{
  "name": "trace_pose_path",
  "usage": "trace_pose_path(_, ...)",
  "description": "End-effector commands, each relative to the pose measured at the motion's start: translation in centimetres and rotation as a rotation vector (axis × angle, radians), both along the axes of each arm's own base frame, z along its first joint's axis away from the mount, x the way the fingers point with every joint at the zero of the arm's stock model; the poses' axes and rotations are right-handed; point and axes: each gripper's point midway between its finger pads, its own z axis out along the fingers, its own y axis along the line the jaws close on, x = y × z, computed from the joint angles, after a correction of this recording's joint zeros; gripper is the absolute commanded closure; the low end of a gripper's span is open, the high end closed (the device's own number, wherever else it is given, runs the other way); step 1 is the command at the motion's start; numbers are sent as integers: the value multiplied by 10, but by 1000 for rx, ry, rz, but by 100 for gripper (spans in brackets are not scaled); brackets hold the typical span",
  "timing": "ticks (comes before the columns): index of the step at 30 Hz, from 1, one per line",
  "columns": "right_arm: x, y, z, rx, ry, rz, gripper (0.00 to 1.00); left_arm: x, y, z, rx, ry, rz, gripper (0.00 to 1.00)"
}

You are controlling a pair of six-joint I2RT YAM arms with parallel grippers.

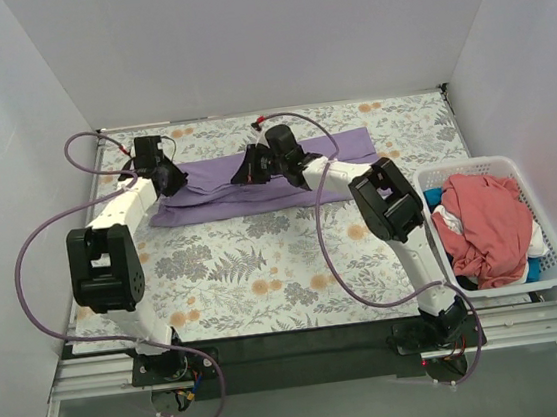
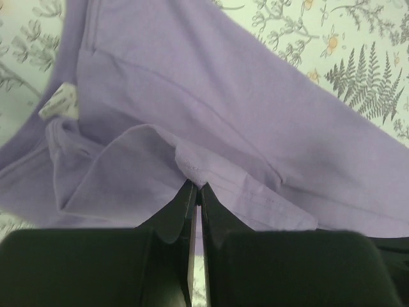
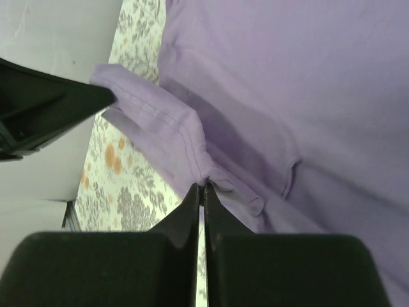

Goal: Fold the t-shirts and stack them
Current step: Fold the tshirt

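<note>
A lavender t-shirt (image 1: 256, 186) lies spread across the far part of the floral table. My left gripper (image 1: 168, 179) is at its left end, shut on a hemmed fold of the lavender t-shirt (image 2: 211, 121); the pinch sits at the fingertips (image 2: 195, 187). My right gripper (image 1: 254, 166) is over the shirt's middle, shut on a stitched edge of the same lavender t-shirt (image 3: 281, 96), pinched at its tips (image 3: 203, 185). A coral-pink t-shirt (image 1: 487, 225) is heaped in the basket at the right.
The white slatted basket (image 1: 556, 262) stands at the table's right edge, with bits of white and blue cloth under the pink shirt. White walls close in the table on three sides. A white label (image 2: 59, 102) shows on the lavender shirt.
</note>
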Motion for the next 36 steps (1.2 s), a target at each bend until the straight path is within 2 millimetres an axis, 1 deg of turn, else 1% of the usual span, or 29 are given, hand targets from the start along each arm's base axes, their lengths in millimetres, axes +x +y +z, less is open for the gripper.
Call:
trace_pose_path(1, 30, 4, 8, 36, -65, -3, 99, 35, -5, 26, 10, -128, -41, 100)
trace_pose_path(2, 38, 0, 8, 41, -69, -13, 99, 42, -6, 22, 8, -131, -43, 100)
trace_pose_path(3, 42, 1, 12, 53, -78, -6, 99, 49, -6, 23, 7, -150, -46, 100)
trace_pose_path(4, 52, 1, 12, 61, -90, -12, 99, 55, -8, 25, 3, -160, -53, 100)
trace_pose_path(5, 56, 1, 13, 67, -94, -9, 99, 59, -8, 17, 6, -151, -57, 100)
trace_pose_path(7, 65, 0, 9, 76, -102, -10, 99, 68, -7, 18, 3, -175, -57, 100)
trace_pose_path(9, 68, -1, 6, 82, -101, -3, 99, 76, -5, 14, 3, -195, -56, 100)
trace_pose_path(10, 69, 0, -1, 80, -95, 2, 99, 79, -5, 15, 2, -208, -60, 100)
trace_pose_path(13, 74, -2, -7, 88, -97, 1, 99, 93, -3, 19, 1, -254, -63, 100)
trace_pose_path(14, 77, -3, -7, 95, -100, -2, 99, 95, -11, 22, -24, -264, -98, 100)
trace_pose_path(15, 78, -3, -8, 99, -100, -2, 99, 101, -12, 22, -25, -278, -106, 100)
trace_pose_path(18, 84, -5, -6, 110, -115, -10, 99, 107, -12, 19, -24, -288, -109, 100)
trace_pose_path(21, 89, -6, -6, 119, -124, -9, 98, 109, -7, 10, -31, -275, -99, 100)
trace_pose_path(22, 91, -6, -3, 125, -131, -7, 98, 109, -7, 5, -40, -268, -96, 100)
trace_pose_path(24, 94, -8, -5, 125, -131, -14, 97, 111, -5, 4, -49, -272, -98, 100)
trace_pose_path(27, 96, -12, -6, 127, -128, -21, 97, 116, -11, 2, -59, -284, -139, 100)
trace_pose_path(28, 94, -13, -9, 125, -125, -19, 97, 118, -15, 5, -70, -292, -164, 100)
trace_pose_path(29, 94, -14, -8, 125, -128, -20, 97, 122, -16, 10, -68, -305, -177, 100)
trace_pose_path(31, 94, -15, -5, 129, -142, -22, 97, 124, -22, 13, -83, -313, -206, 100)
trace_pose_path(33, 93, -17, -4, 129, -147, -27, 97, 127, -24, 20, -84, -330, -223, 100)
trace_pose_path(36, 94, -19, -4, 134, -145, -29, 97, 126, -23, 22, -77, -333, -227, 100)
